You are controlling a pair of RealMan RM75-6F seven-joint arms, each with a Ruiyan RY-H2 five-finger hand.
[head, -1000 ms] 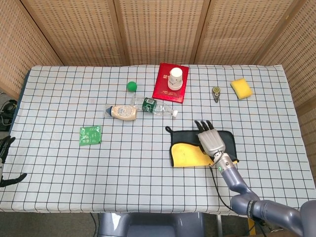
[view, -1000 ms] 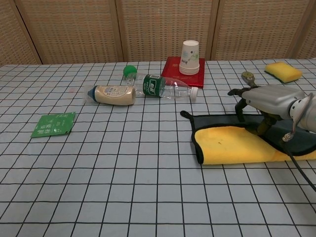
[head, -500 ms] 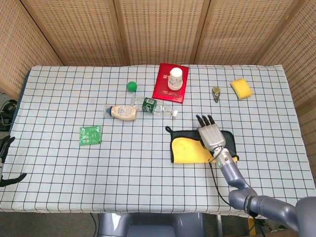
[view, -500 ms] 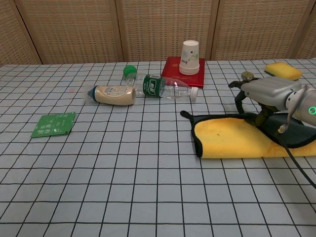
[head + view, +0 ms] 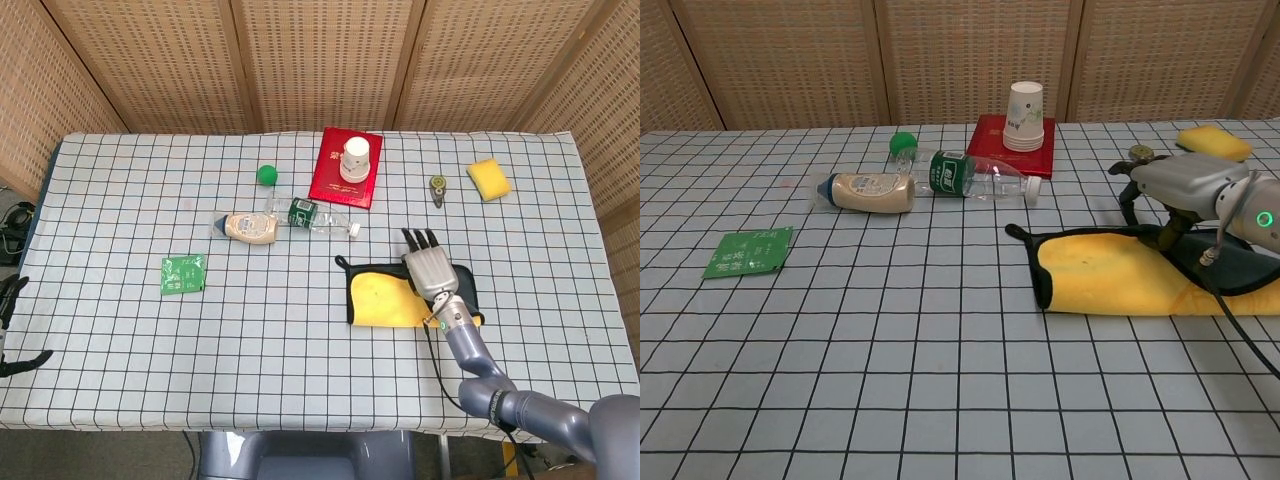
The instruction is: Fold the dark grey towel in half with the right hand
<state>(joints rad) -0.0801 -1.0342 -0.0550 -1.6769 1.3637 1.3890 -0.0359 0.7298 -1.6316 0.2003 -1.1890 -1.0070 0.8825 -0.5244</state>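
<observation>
- The fingers (image 5: 1127,203) of the right hand (image 5: 430,272) point down and away over the far edge of the towel (image 5: 385,300). They look curled on the lifted flap, though whether they pinch the cloth or only press it cannot be told. The left hand (image 5: 12,300) shows its dark fingers and thumb at the left edge of the bench (image 5: 120,350), spread open.
- The towel lies right of centre on the near half of the bench, yellow side up, with dark grey trim at its left and far edges. A dark patch shows under the right hand.
- Judging by this, the fold is nearly laid over: the flap covers most of the cloth, and what remains is to set the edge flush and let go.
- The next move calls for a straight release upward, so the flap does not drag back.
- Going left to right: a green packet (image 5: 183,273), a tan bottle (image 5: 248,227), a green ball (image 5: 266,174), a clear bottle (image 5: 320,216), a paper cup (image 5: 1025,115) on a red book (image 5: 346,166), a small round tool (image 5: 437,186) and a yellow sponge (image 5: 488,178).
- All lie apart from the towel, so nothing blocks the fold; the clear bottle is nearest.
</observation>
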